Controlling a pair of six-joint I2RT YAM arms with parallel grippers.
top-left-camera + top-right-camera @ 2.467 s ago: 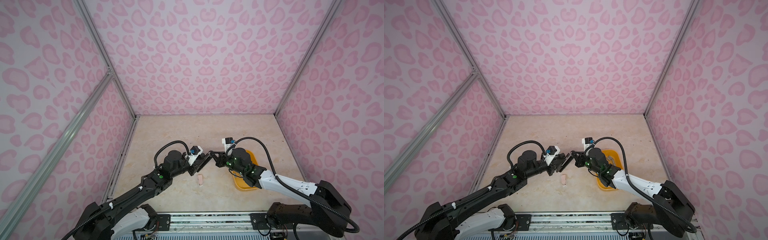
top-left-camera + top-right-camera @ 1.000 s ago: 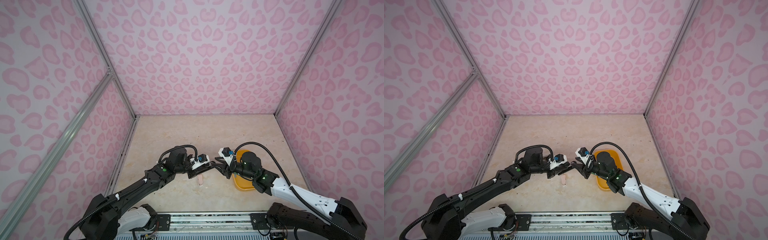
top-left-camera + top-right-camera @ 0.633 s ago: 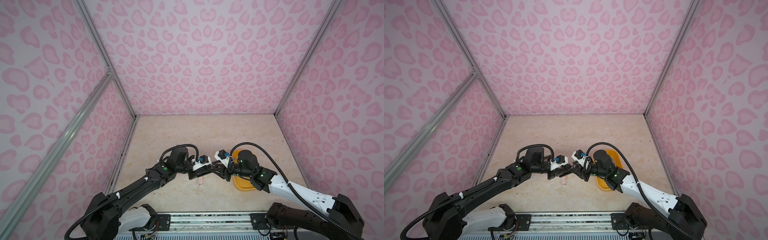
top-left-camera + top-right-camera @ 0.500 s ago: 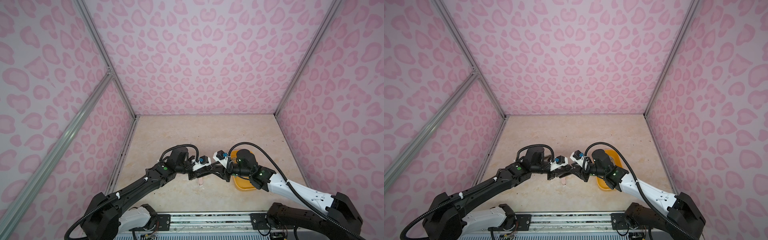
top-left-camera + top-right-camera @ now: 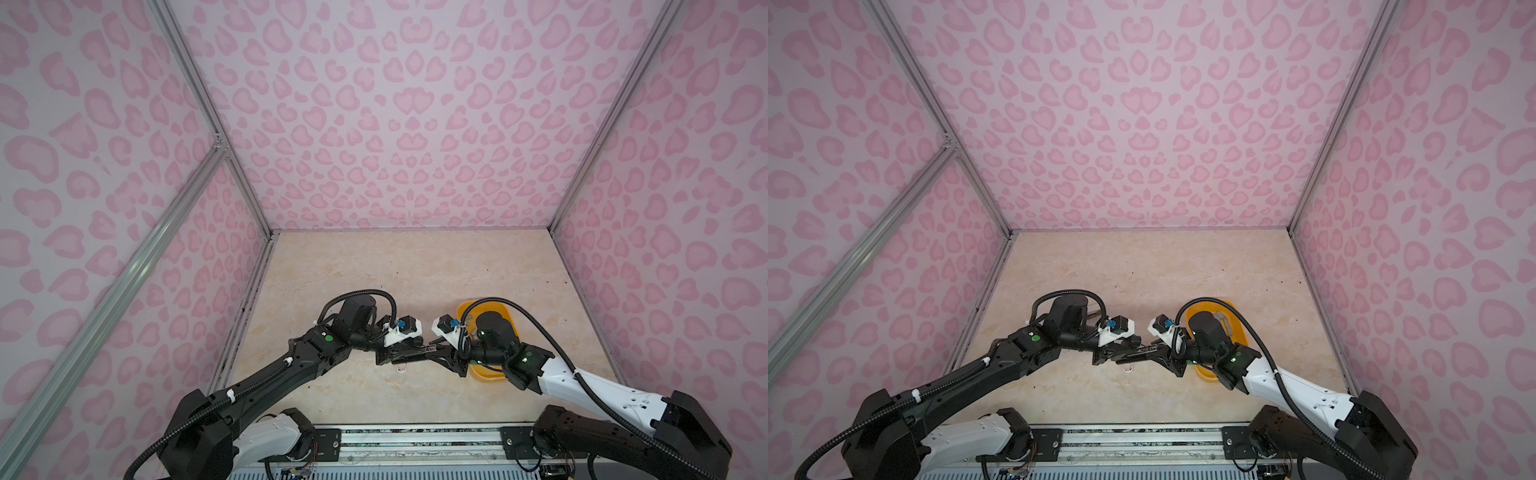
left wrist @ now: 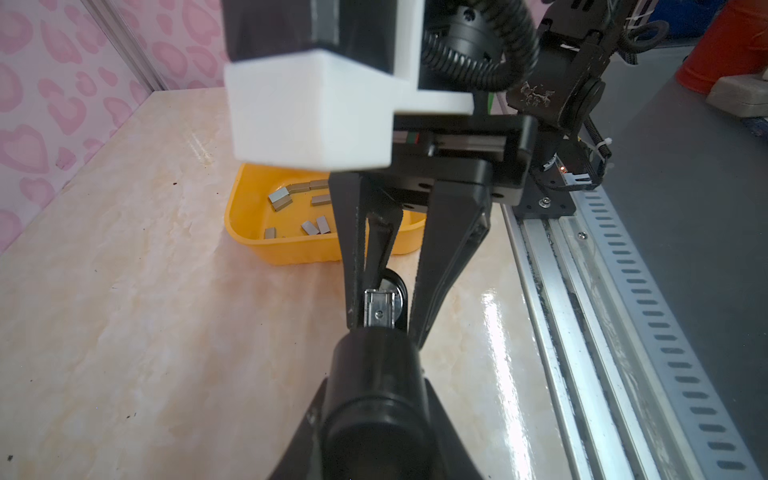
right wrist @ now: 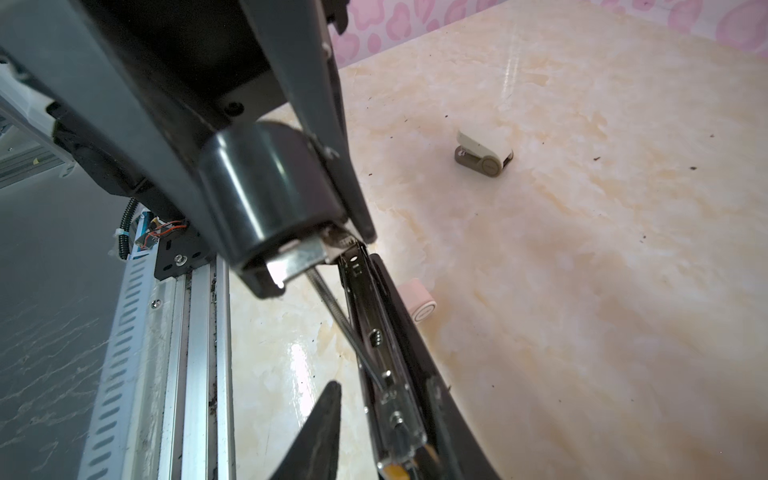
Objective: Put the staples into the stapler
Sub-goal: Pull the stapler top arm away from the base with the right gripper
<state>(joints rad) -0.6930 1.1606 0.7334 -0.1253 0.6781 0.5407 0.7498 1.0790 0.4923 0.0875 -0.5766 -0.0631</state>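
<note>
marbled table (image 5: 374,270): left gripper (image 5: 392,353) clamps black stapler (image 6: 374,395); right gripper (image 6: 384,316) straddles its magazine (image 7: 374,324), grip we cannot tell.

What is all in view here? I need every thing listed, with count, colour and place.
black metal-railed stapler: 1, black, hinged open, mid-air, centre
yellow plastic tray: 1, yellow, right side
flat grey metal staple strips: at least 7, grey, in tray
small beige plastic stapler: 1, beige, on tabletop
small pink plastic stapler: 1, pink, beneath black stapler
left end effector: 1, black, shut on black stapler
right end effector: 1, black, open around its rail
</note>
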